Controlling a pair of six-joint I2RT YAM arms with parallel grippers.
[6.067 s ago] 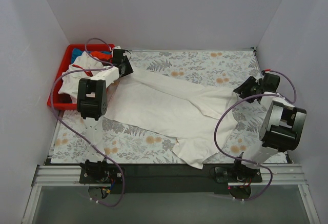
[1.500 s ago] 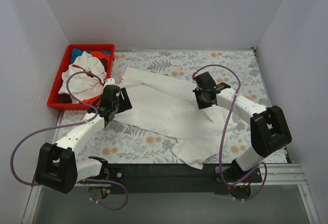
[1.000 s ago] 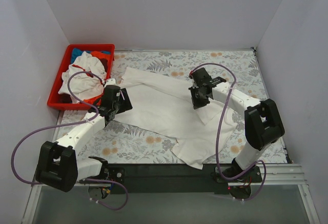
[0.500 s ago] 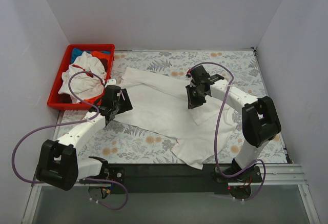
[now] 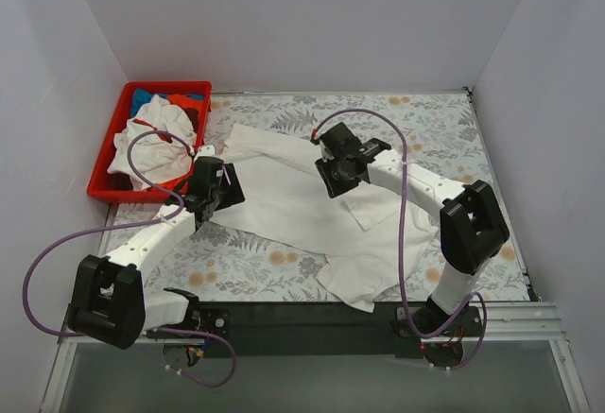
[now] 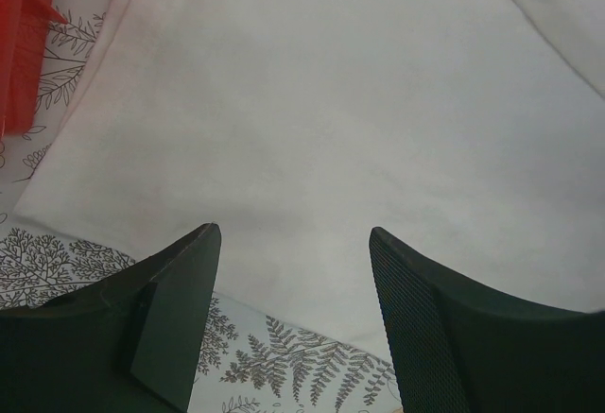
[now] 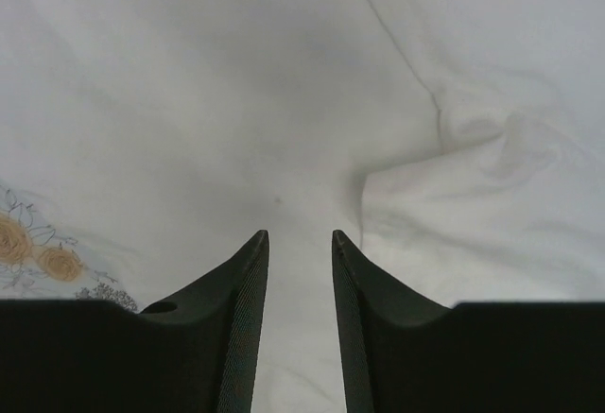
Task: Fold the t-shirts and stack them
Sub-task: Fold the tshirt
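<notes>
A large white t-shirt lies spread across the floral table cover; no black patches show. My left gripper is open just above the shirt's left edge, with cloth and fern print between its fingers. My right gripper is low over the shirt's middle. Its jaws stand close together with white cloth running between them. A folded-over flap lies to the right of it. More t-shirts sit in the bin: white with red trim, blue, orange-red.
The red plastic bin stands at the back left, beside my left arm. Its corner shows in the left wrist view. White walls close in the table on three sides. A black rail runs along the near edge.
My right gripper has swept left across the shirt, and the flap at the shirt's right has shifted left with it. My left gripper has stayed at the shirt's left edge.
</notes>
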